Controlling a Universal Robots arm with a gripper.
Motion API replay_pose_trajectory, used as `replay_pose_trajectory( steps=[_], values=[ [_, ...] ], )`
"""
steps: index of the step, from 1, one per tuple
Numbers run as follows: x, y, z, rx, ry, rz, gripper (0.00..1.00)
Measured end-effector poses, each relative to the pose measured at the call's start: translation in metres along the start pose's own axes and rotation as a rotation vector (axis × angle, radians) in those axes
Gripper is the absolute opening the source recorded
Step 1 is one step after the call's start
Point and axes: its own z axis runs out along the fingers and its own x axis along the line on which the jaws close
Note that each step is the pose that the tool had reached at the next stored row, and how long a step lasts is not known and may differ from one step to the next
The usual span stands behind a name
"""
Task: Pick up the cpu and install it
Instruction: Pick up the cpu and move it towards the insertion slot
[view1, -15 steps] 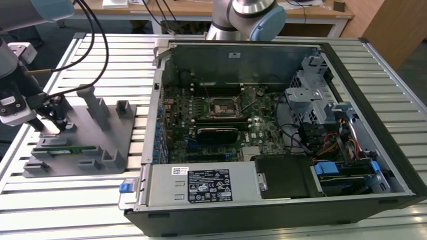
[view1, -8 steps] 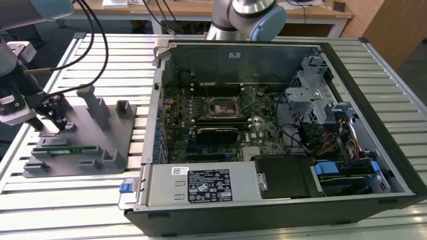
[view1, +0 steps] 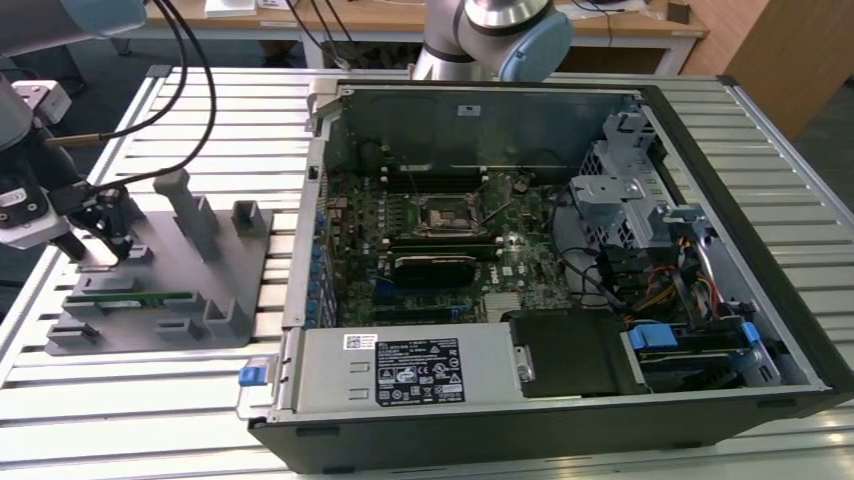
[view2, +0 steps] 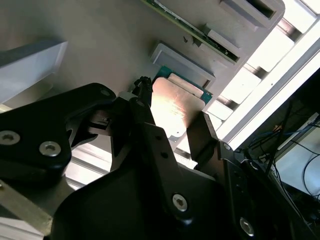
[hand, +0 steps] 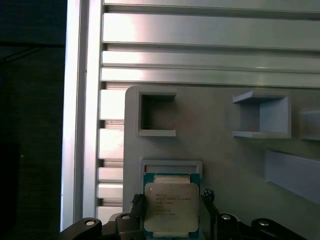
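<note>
Claw straddles the cpu seated against its stop on the grey fixture, fingers flanking opposite edges for a centred pinch; clamped on it.

Slatted metal table (wooden desk behind)

So there's an open computer case lying on its side on a slatted metal table. Inside it is a green motherboard with a square black socket about mid-board, a silver power supply along the near edge, and a metal drive cage toward the exterior view's right. On the exterior view's left, just beside the case, sits a grey holder plate with a long green memory stick lying in it. A wooden desk stands at the far side.
</note>
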Motion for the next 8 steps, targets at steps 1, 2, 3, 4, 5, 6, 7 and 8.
replay_pose_trajectory(
  steps=[1,2,3,4,5,6,7,8],
  values=[
    [0.0000,0.0000,-0.0003,0.0000,0.0000,0.000,0.53],
    [0.0000,0.0000,-0.0006,0.0000,-0.0001,0.000,0.53],
    [0.0000,0.0000,-0.0009,0.0000,-0.0001,0.000,0.53],
    [0.0000,0.0000,-0.0011,-0.0001,-0.0002,0.000,0.53],
    [0.0000,0.0000,-0.0015,0.0000,0.0000,0.000,0.53],
    [0.0000,0.0000,-0.0018,0.0000,-0.0001,0.000,0.53],
    [0.0000,0.0000,-0.0021,0.0000,-0.0001,0.000,0.53],
    [0.0000,0.0000,-0.0024,-0.0001,-0.0001,0.000,0.53]
  ],
)
